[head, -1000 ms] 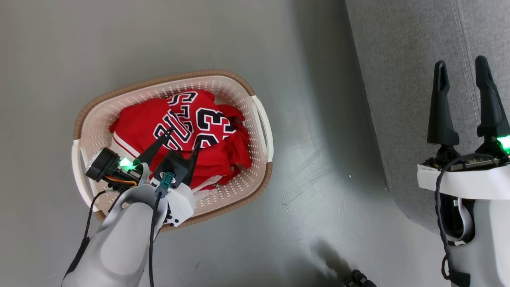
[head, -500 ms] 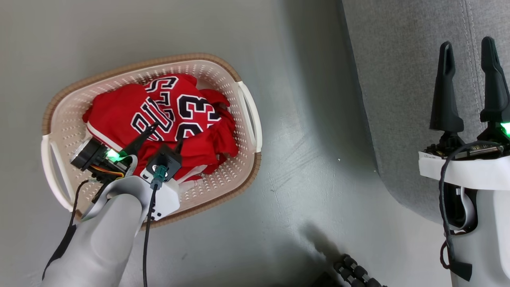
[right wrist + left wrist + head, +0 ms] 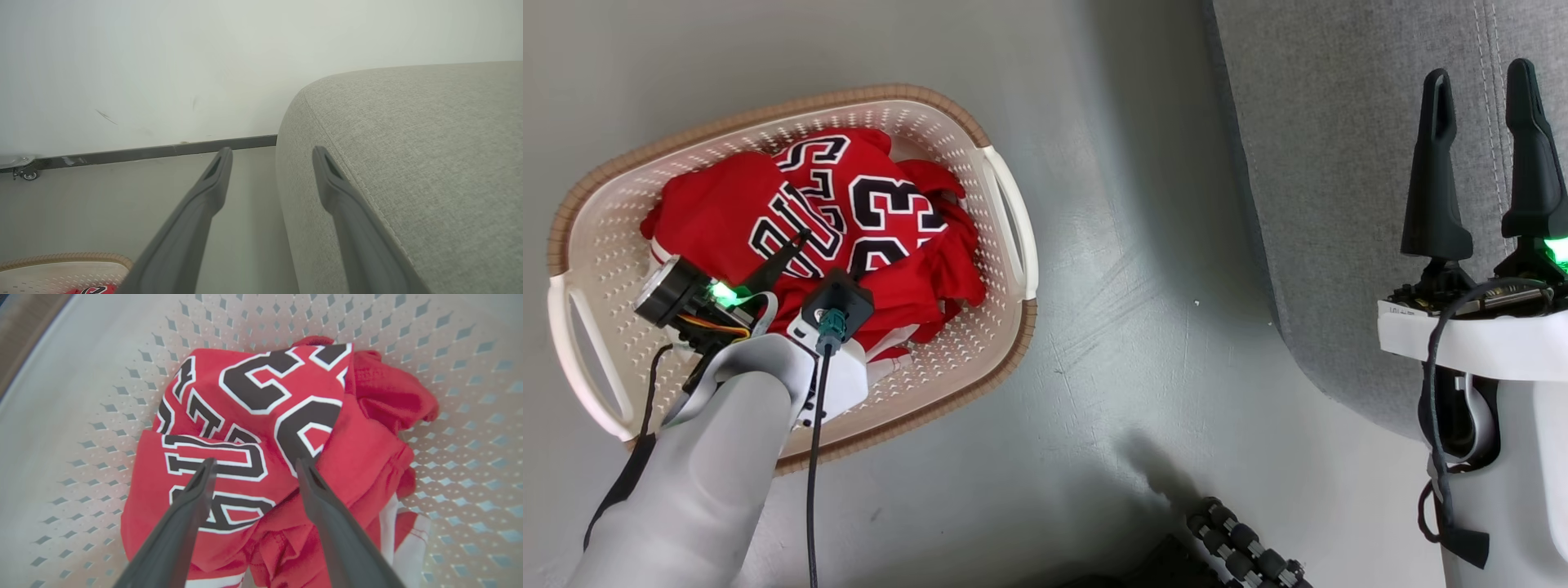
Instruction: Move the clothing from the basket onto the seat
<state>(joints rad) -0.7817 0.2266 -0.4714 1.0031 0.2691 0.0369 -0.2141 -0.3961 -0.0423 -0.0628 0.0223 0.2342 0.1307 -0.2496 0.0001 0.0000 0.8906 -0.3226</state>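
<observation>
The left gripper [image 3: 253, 467] is spread wide and empty, tips still above the clothing [image 3: 261, 396] heaped in the basket [image 3: 596, 245] on grey floor [image 3: 1135, 245]. The right gripper [image 3: 1480, 77], equally wide and empty, hangs over the seat [image 3: 1323, 163] edge, pale wall [image 3: 163, 61] beyond it.

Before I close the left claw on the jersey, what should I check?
1. Left claw open: ok.
2. Left claw above the red basketball jersey numbered 23: ok.
3. Fingertips pressed into the fabric: not yet.
4. Jersey wholly inside the cream perforated plastic laundry basket, nothing over its rim: ok.
5. Right claw open and empty, by the edge of the light-grey upholstered seat: ok.
</observation>
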